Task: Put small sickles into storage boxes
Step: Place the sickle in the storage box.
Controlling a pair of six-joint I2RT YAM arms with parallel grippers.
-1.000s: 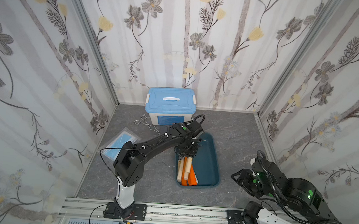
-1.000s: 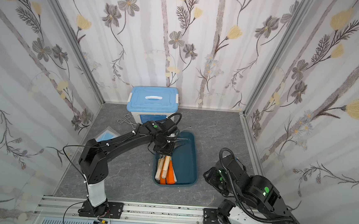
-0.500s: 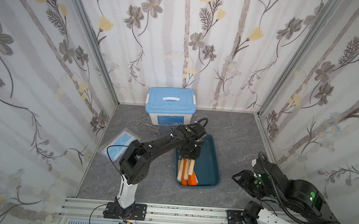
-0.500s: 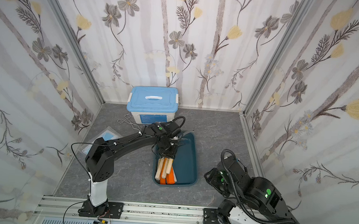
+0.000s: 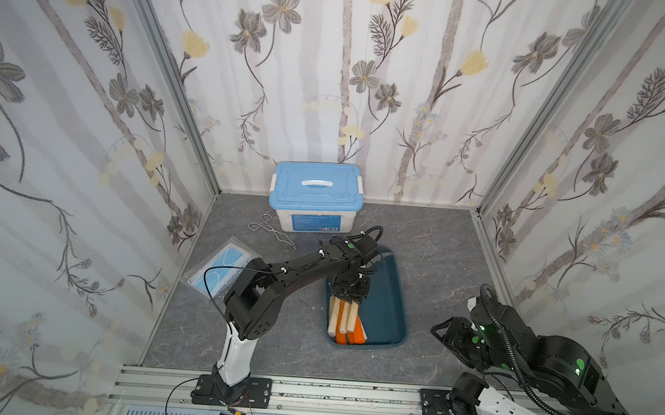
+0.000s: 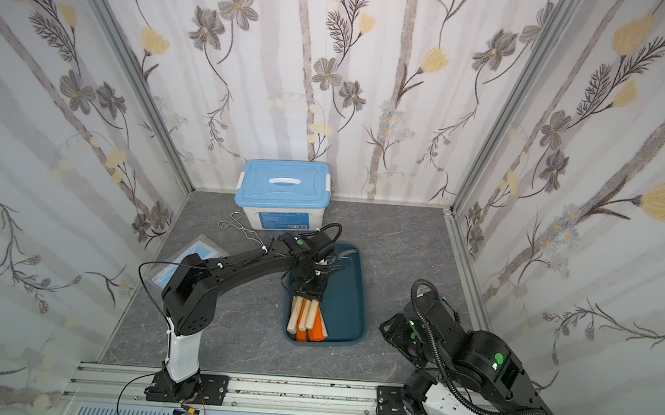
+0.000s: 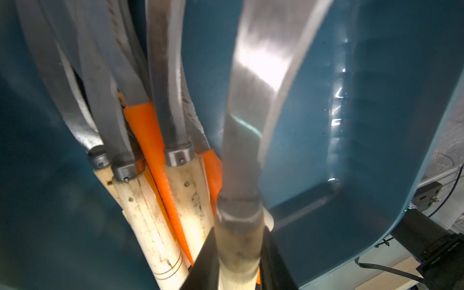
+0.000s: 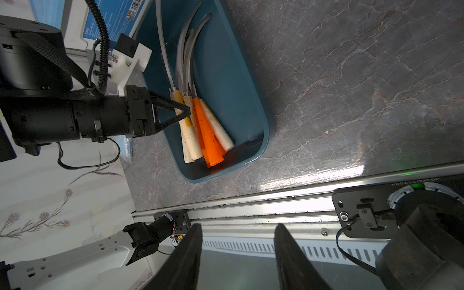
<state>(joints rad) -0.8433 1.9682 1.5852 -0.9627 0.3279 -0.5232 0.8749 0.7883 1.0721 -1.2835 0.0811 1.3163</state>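
Where the sickle is: one pale-handled sickle (image 7: 253,100) sits low over the teal tray (image 7: 351,130), blade toward the tray's far end, close beside the other sickles (image 8: 208,130) lying inside. I cannot tell whether it touches them.
Left gripper (image 8: 184,111): nearly closed, pinching that sickle's wooden handle just behind the metal collar.
Doing the release well: I judge I should lower until the handle rests, keep it parallel to its neighbours, then open and lift straight up so no blade hooks.
Right gripper (image 8: 238,226): jaws partly apart, nothing between them, parked near the front rail (image 8: 276,200), well apart from the tray.
Around: white box with blue lid (image 5: 316,187) just behind the tray; wire tongs (image 5: 273,232) and a mask packet (image 5: 222,269) to my left.
In the way: only the crowded blades worry me.
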